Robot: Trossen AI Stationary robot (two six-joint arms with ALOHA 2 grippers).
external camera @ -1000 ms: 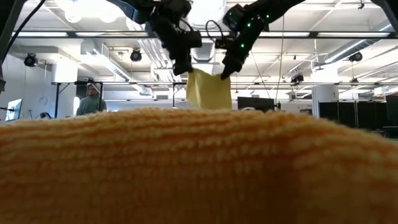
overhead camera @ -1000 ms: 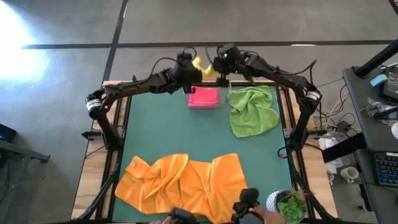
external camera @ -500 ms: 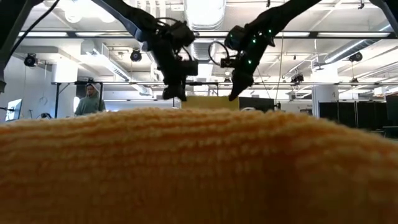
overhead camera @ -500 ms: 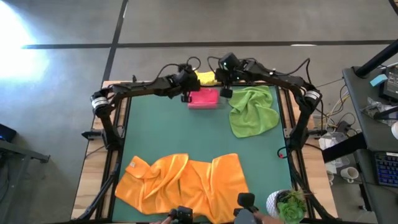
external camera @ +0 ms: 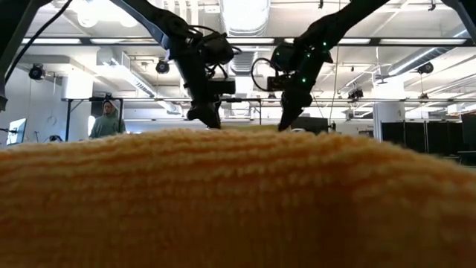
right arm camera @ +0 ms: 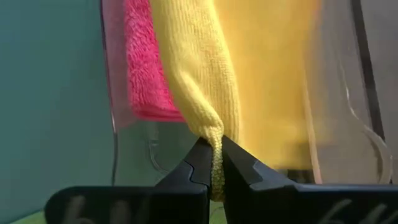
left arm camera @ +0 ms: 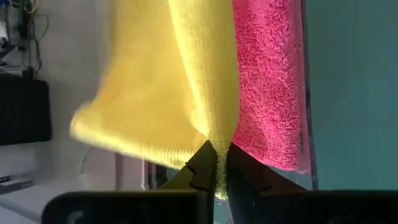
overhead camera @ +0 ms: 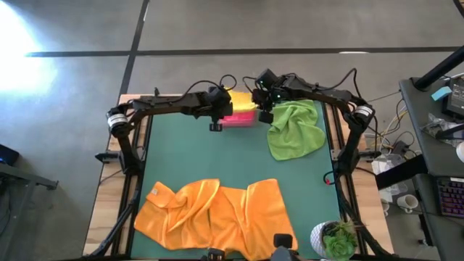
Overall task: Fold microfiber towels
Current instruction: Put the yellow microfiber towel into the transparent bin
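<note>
Apparently tray (right arm camera: 348,112) holding pink towel (left arm camera: 267,93), yellow towel (left arm camera: 186,81) atop

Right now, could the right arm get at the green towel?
Probably not yet: the right claw is shut on the yellow towel. The green towel lies uncovered just beside it.

The yellow towel (overhead camera: 242,96) lies at the table's far edge over the folded pink towel (overhead camera: 240,114), which sits flat beneath it; its two corners are bunched into thin pinched tips. The green towel (overhead camera: 296,127) lies crumpled just right of them. The orange towels (overhead camera: 212,215) spread rumpled and overlapping along the near edge, filling the low view's foreground
</note>
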